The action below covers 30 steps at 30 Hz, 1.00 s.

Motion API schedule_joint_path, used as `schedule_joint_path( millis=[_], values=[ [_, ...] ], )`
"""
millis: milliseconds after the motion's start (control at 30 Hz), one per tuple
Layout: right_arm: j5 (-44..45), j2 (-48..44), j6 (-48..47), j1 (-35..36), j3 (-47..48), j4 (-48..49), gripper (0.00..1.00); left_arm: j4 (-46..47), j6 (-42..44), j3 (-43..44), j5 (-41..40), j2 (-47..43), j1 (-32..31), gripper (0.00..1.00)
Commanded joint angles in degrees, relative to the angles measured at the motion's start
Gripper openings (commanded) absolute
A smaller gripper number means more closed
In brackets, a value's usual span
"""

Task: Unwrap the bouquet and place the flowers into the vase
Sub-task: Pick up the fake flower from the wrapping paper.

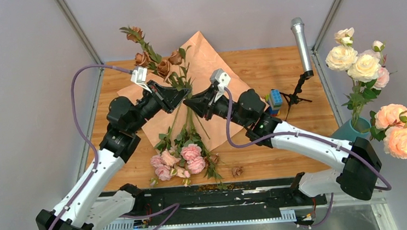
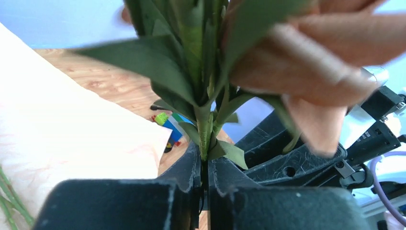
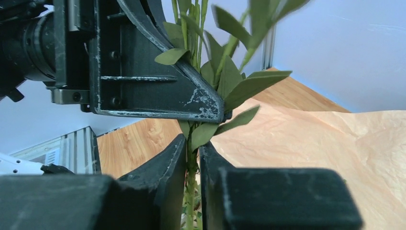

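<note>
Gripping a bundle of leafy green stems (image 2: 205,132), the left end effector (image 2: 204,165) has its fingers closed tight, with only the stems between them. The right end effector (image 3: 192,153) is slightly open around a thin green stem, just beside the other, so the two nearly touch tip to tip above the middle of the desk (image 1: 290,64).

Seen from the top camera, the two meet over the kraft paper (image 1: 207,51), which lies unfolded and flat on the wood, one corner pointing away from the arms. The flowers (image 1: 185,152) lie across this sheet: a cluster of pink blooms sits at the near edge of the desk, and their stems run up towards the gripping point. Beyond that point more leafy stems carry brownish, dried-looking blooms (image 1: 162,67) past the far edge of the paper. Which blooms belong to the held stems is hard to tell.

The vase (image 1: 348,130), teal, stands at the far right, well apart from both end effectors, with large peach roses (image 1: 402,140) in it. A silver microphone (image 1: 301,44) and a blue toy block (image 1: 274,98) stand between the paper and the vase.
</note>
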Motion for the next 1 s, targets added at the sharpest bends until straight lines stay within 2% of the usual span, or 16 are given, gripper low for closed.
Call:
schedule_joint_path(
  millis=[0, 167, 267, 433, 700, 967],
  values=[
    [-0.3, -1.0, 0.0, -0.4, 3.2, -1.9, 0.26, 2.5, 1.5, -0.4, 0.9, -1.5, -0.2, 0.0],
    [-5.0, -3.5, -1.6, -3.2, 2.8, -5.4, 0.52, -0.4, 4.6, 0.1, -0.1, -2.8, -0.1, 0.0],
    [-10.9, -5.4, -0.8, -6.0, 2.3, -6.5, 0.61, -1.6, 6.2, 0.5, 0.4, -2.8, -0.1, 0.0],
    [-16.0, -6.0, 8.7, -11.3, 3.6, -6.0, 0.66, -2.1, 9.9, 0.7, 4.0, -1.5, -0.1, 0.0],
    [-14.3, -0.8, 21.6, -11.9, 11.2, -8.4, 0.71, -4.5, 13.4, 1.5, 6.4, 0.8, -0.2, 0.0],
    [-13.7, 4.2, 23.1, -11.3, 16.2, -11.1, 0.73, -5.2, 13.2, 1.5, 5.6, 2.0, -0.2, 0.0]
  ],
)
